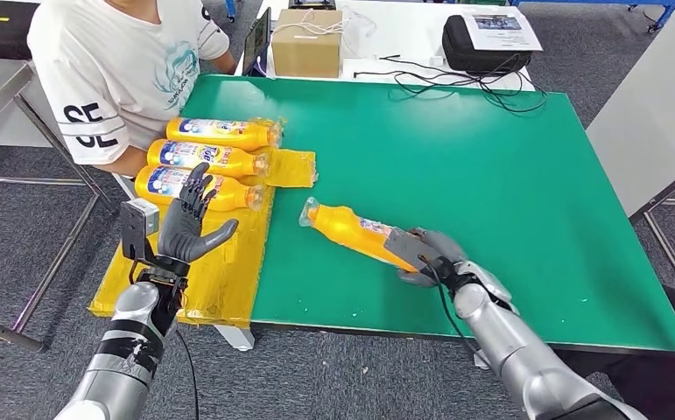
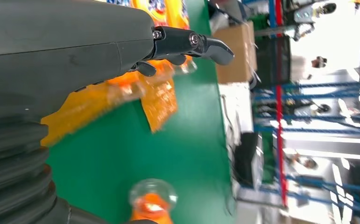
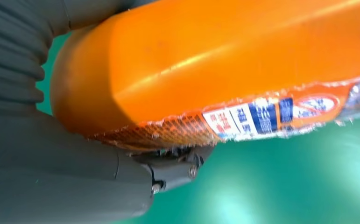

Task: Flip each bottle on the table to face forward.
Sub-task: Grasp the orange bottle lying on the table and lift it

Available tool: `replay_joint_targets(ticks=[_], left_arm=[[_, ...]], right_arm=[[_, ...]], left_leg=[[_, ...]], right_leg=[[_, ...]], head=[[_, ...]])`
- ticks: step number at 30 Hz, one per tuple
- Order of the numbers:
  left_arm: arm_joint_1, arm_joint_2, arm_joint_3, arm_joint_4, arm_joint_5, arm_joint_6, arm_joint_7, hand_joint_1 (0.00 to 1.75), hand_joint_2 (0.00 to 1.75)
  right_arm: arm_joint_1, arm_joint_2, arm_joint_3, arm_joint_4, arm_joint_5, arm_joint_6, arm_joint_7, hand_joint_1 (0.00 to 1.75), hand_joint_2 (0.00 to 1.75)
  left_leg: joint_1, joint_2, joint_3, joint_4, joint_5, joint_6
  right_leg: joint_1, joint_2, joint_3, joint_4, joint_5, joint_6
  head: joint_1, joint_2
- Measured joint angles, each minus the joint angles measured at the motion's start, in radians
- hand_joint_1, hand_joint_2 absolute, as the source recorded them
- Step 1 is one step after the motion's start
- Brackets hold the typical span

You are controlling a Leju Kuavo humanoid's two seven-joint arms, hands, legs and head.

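— Bottle (image 1: 356, 231) position?
— Lying on the green table (image 1: 509, 175); my right hand (image 1: 428, 255) gripped its base.
— Left hand (image 1: 189, 229)?
— Raised, fingers spread, holding nothing, beside three bottles (image 1: 215, 159).

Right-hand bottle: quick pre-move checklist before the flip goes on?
1. Grasp: right hand grips the base end of the orange bottle; ok.
2. Label facing: the label sits along the bottle's side edge in the right wrist view, so not yet forward; not ok.
3. Cap: clear cap points toward the yellow mat; whether it is tight, cannot tell.
4. Space around the bottle: bare green table on the far side; ok.
5. Left hand: raised, fingers spread, holds nothing, over the mat by the three lined-up bottles; ok.
6. Person seated close to the table's far left corner; their hands, cannot tell.
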Motion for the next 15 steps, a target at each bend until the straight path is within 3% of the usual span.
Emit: replay_joint_targets(ticks=[5,10,15], left_arm=[[-0.003,-0.015,-0.023,-0.008,-0.052,0.11,0.015,0.0,1.75],[-0.009,-0.045,-0.034,-0.009,-0.001,0.1,0.052,0.0,1.75],[-0.011,-0.058,-0.047,-0.01,0.023,0.081,0.065,0.0,1.75]], right_arm=[[0.088,0.089,-0.051,-0.127,-0.045,-0.116,-0.014,1.75,1.75],[0.127,0.166,-0.07,-0.218,-0.007,-0.218,-0.049,1.75,1.75],[0.139,0.208,-0.072,-0.258,0.012,-0.244,-0.062,1.75,1.75]], left_leg=[[0.0,-0.001,-0.006,0.0,0.001,0.0],[0.0,-0.001,-0.009,0.0,0.0,0.0],[0.0,-0.002,-0.01,0.0,0.0,0.0]], right_leg=[[0.0,-0.001,-0.006,0.001,0.0,0.0],[0.0,-0.001,-0.008,0.001,-0.001,0.0],[-0.001,-0.001,-0.009,0.0,-0.001,0.0]], head=[[0.0,0.0],[0.0,0.0],[0.0,0.0]])
